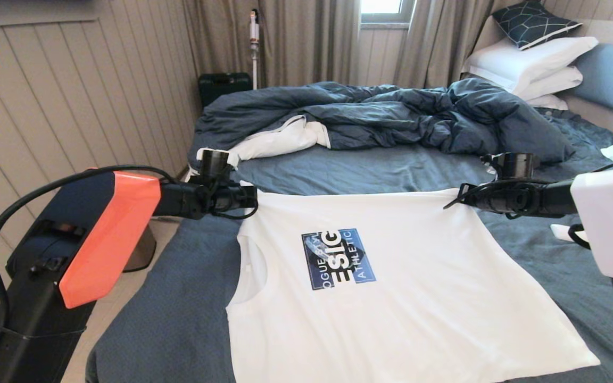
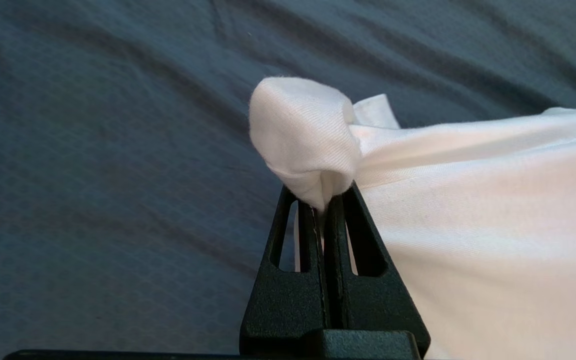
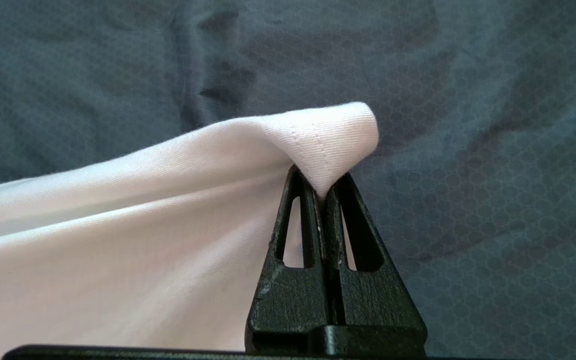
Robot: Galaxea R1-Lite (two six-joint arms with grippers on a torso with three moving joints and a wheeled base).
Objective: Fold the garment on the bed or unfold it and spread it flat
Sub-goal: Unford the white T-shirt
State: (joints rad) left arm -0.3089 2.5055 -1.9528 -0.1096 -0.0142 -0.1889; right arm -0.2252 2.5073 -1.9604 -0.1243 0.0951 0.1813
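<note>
White shirt (image 1: 391,276) stretched above the bed (image 1: 338,170); left gripper (image 1: 250,199) and right gripper (image 1: 453,202) fingers each clenched on a far corner.

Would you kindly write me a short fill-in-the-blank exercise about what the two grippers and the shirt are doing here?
1. The left gripper is shut on a corner of the ____ T-shirt.
2. The right gripper is ____ on the shirt's other far corner.
3. The shirt's printed side faces ____.
4. The shirt lies on the ____ sheet.

Missing words: white; shut; up; blue-grey
</note>
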